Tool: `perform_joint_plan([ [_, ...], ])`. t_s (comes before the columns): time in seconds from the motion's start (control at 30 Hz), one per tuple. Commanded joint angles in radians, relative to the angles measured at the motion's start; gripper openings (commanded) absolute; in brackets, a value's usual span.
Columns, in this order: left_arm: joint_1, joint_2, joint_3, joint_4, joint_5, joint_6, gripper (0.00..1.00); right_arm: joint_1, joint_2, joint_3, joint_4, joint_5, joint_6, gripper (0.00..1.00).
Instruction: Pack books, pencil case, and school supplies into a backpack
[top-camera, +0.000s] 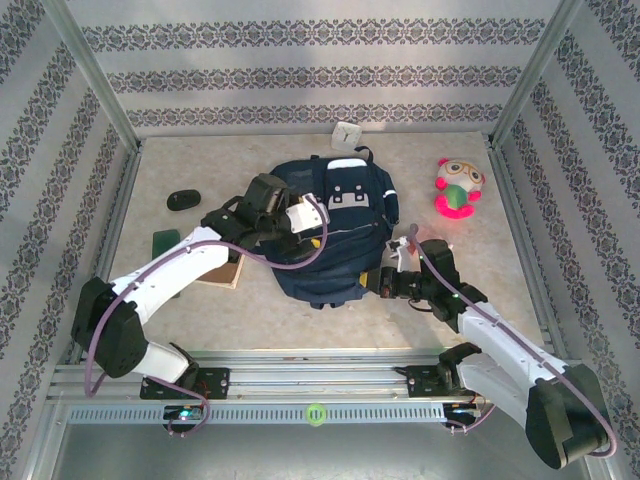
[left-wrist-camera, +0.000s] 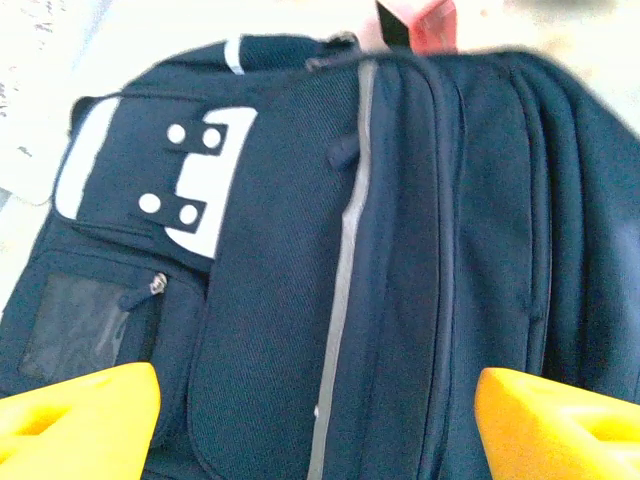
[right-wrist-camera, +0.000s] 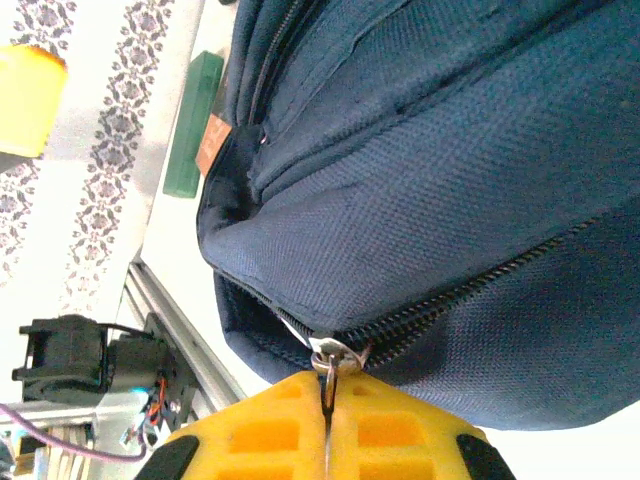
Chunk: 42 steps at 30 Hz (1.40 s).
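DESK: Patterned walls ring a beige table in the top view. Where's the gear?

PHOTOG: Navy backpack lies flat at ctr frame. Green book lies to its left. Brown book sits just beside the pack's lower left, partly under the left arm. Pencil case, pale pink, sits near the pack's right edge, partly behind the right arm.

DESK: Grippers?

PHOTOG: Left gripper hangs over the pack's front w/ yellow fingers spread wide. Right gripper, bottom ctr of its wrist view, is pinched tight on the zip pull at the pack's lower right edge.

DESK: Any writing?

PHOTOG: White patch w/ four pale studs near the pack's top. Any lettering is too blurred to read.

DESK: Other items?

PHOTOG: Plush toy upper right, black oval object upper left, both well apart from the pack.
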Motion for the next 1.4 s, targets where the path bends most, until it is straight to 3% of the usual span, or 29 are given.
perform_joint_plan([
  [0.0, 0.007, 0.079, 0.005, -0.130, 0.057, 0.197, 0.82, -0.008, 0.017, 0.049, -0.019, -0.080, -0.060, 0.00],
  [0.17, 0.007, 0.193, 0.029, -0.046, 0.096, 0.184, 0.87, -0.009, 0.037, 0.067, -0.033, -0.082, -0.078, 0.00],
  [0.27, 0.007, 0.242, 0.006, 0.090, 0.020, 0.151, 0.82, -0.010, 0.031, 0.072, -0.041, -0.077, -0.086, 0.00],
  [0.37, 0.007, 0.254, -0.008, 0.197, -0.064, 0.092, 0.30, -0.029, 0.034, 0.082, -0.067, -0.071, -0.095, 0.00],
  [0.4, 0.006, 0.239, -0.013, 0.211, -0.072, 0.073, 0.17, -0.044, 0.038, 0.086, -0.085, -0.062, -0.097, 0.00],
  [0.47, 0.000, 0.191, -0.013, 0.207, -0.059, 0.022, 0.00, -0.076, 0.047, 0.098, -0.121, -0.045, -0.098, 0.00],
  [0.53, -0.011, 0.141, -0.006, 0.185, -0.064, -0.060, 0.00, -0.117, 0.066, 0.117, -0.151, -0.044, -0.121, 0.00],
  [0.7, -0.066, 0.083, 0.023, 0.130, -0.240, -0.340, 0.00, -0.166, 0.148, 0.216, -0.251, -0.008, -0.229, 0.00],
  [0.93, -0.102, 0.110, 0.119, 0.020, -0.491, -0.732, 0.00, -0.149, 0.151, 0.285, -0.297, -0.122, -0.258, 0.00],
  [1.1, -0.102, 0.156, 0.181, 0.018, -0.600, -0.842, 0.00, -0.048, 0.101, 0.286, -0.305, -0.142, -0.184, 0.00],
  [1.37, -0.138, 0.255, 0.268, 0.023, -0.525, -0.942, 0.00, 0.186, 0.137, 0.271, -0.042, -0.019, 0.088, 0.00],
])
